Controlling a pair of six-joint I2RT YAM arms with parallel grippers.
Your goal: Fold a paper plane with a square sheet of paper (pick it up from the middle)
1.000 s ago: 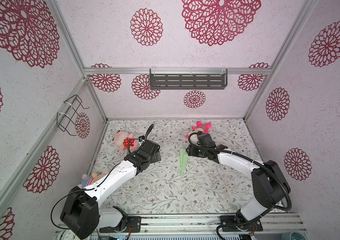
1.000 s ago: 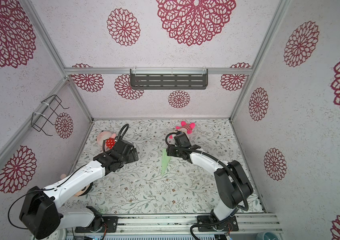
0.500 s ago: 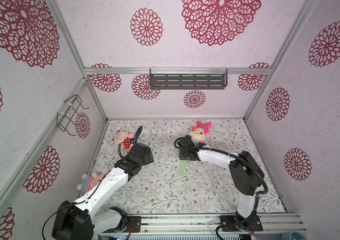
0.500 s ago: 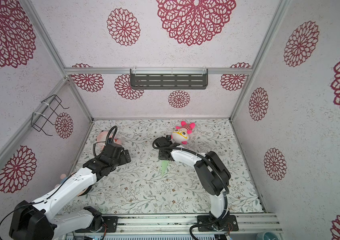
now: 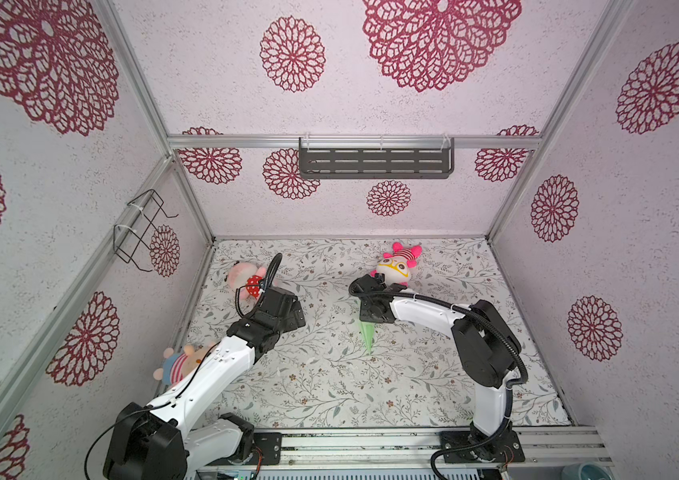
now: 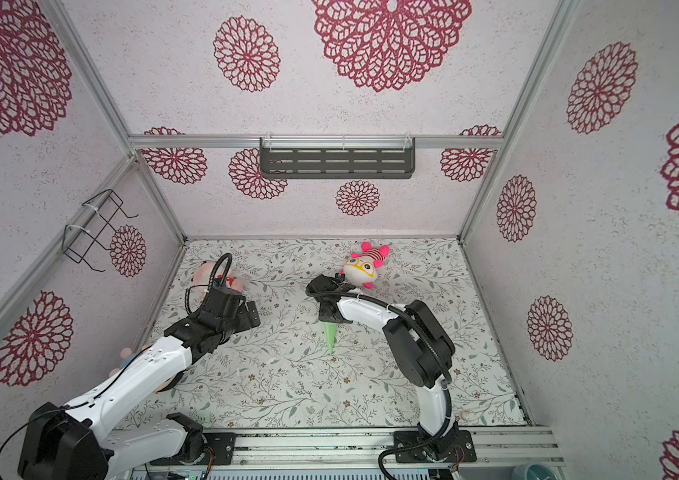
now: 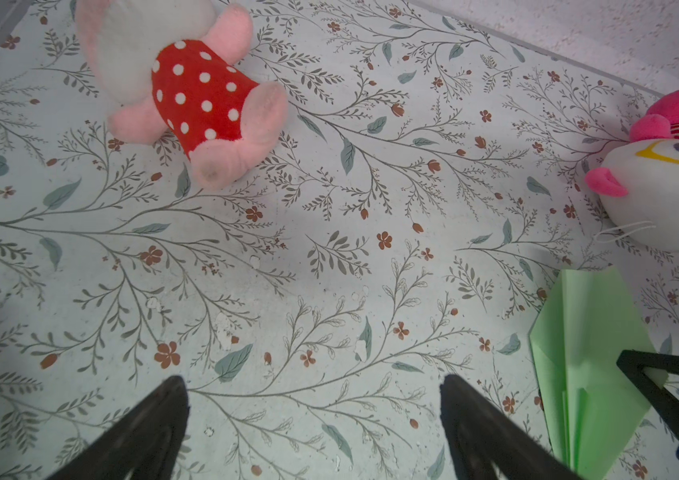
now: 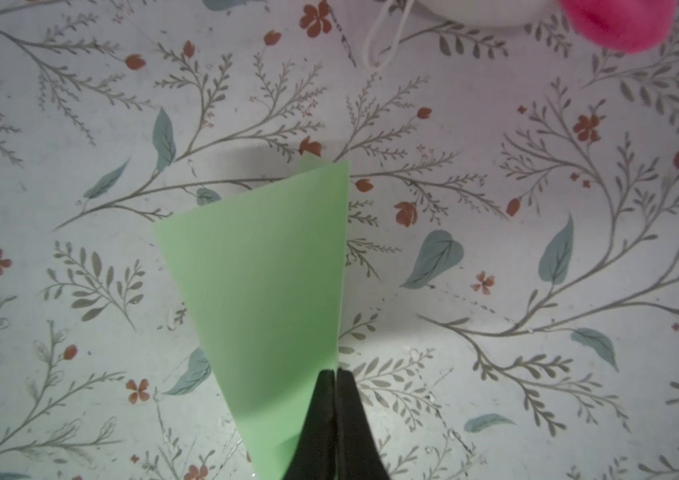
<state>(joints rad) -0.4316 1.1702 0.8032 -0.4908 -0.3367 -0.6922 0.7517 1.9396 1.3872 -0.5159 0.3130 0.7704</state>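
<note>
The square sheet of paper is folded into a narrow pale green paper plane (image 5: 368,337) (image 6: 330,337) on the floral mat, with its point toward the front. My right gripper (image 8: 335,372) is shut on its raised centre fold, and a wing (image 8: 263,282) spreads out to one side. In both top views the right gripper (image 5: 372,321) (image 6: 331,320) sits over the plane's wide back end. My left gripper (image 7: 312,384) (image 5: 298,312) stands open over bare mat to the left, apart from the plane (image 7: 587,365).
A pink plush in a red dotted dress (image 5: 246,277) (image 7: 188,91) lies at the back left. A white plush with pink ears (image 5: 396,266) (image 7: 670,195) lies just behind the right gripper. A striped plush (image 5: 179,365) rests at the left wall. A dark shelf (image 5: 375,163) hangs on the back wall.
My right gripper has come down onto the plane's back end and closed on its centre fold. The left gripper has drawn back a little to the left, still open.
</note>
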